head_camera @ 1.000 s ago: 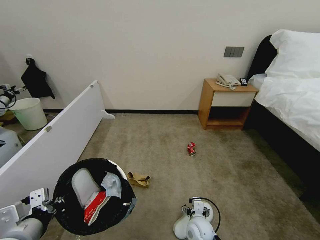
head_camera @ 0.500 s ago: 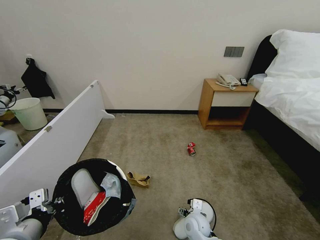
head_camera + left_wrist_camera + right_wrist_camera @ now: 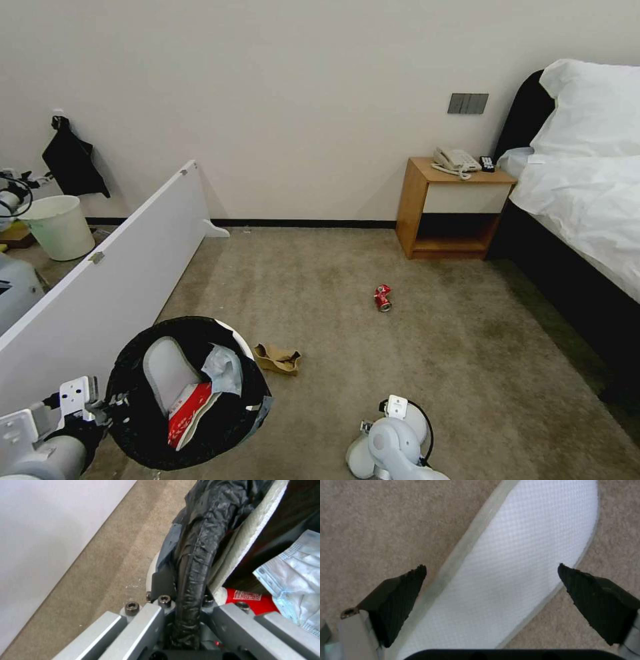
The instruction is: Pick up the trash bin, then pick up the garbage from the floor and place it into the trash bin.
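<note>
1. Black plastic lines the trash bin point(image 3: 189, 393), which we hold low at our left, off the beige carpet point(image 3: 433, 347).
2. Our left gripper point(image 3: 186, 600) is clamped on the bin's bag-wrapped rim, with one jaw outside the rim and one inside.
3. Inside the bin we see a white slipper point(image 3: 167, 373) standing on edge, a red-white crushed carton point(image 3: 189, 412) and a pale face mask point(image 3: 223, 371).
4. Our right gripper point(image 3: 491, 600) hangs just above a second white slipper point(image 3: 520, 562) lying flat on the carpet; its two dark fingers point(image 3: 400, 595) are spread wide, one on each side of the sole, and we cannot tell whether they touch it.
5. Brown torn cardboard point(image 3: 278, 359) lies on the carpet just beside the bin.
6. A crushed red can point(image 3: 383, 297) lies farther out, well apart from the cardboard, toward the wooden nightstand point(image 3: 453, 208).
7. A white panel point(image 3: 100, 287) stands along our left, with a cream bucket point(image 3: 59, 227) behind it.
</note>
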Controlling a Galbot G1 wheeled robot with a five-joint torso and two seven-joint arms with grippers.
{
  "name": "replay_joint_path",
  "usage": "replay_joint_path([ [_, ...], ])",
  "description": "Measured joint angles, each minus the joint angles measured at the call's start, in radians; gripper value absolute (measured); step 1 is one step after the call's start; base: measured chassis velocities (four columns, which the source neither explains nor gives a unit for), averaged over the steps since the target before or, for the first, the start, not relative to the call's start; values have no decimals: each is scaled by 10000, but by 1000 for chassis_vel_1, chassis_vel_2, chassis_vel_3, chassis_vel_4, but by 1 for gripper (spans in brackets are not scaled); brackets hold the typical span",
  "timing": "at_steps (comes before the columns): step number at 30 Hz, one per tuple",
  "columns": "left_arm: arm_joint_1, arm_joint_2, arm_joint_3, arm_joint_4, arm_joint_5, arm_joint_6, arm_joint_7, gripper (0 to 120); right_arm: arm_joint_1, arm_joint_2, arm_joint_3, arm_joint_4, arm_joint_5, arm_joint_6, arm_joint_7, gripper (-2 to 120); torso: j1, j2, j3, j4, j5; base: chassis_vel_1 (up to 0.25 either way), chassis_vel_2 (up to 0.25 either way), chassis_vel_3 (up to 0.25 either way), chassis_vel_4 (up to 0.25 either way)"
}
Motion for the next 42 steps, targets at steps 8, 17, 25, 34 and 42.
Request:
replay_joint_path([
  [8,-3,4,-3,24,-13,0,6,0,79,70,76,-63,102,-8,-7,100,0,0,0,0,0,0,0,0,0],
  [17,-14,4,-4,32,-23,1,16,0,148,193,235,-189,114,-7,3,100,0,0,0,0,0,0,0,0,0],
  [25,-36,5,8,47,-25,1,20,0,394,394,421,-607,240,0,53,96,0,0,0,1,0,0,0,0,0],
  [34,-76,17,11,66,-44,0,20,0,389,334,567,-658,413,-1,135,65,0,0,0,1,1,0,0,0,0],
  [42,-68,30,-8,81,-74,0,31,0,302,221,617,-593,437,-3,212,35,0,0,0,0,1,0,0,0,0],
])
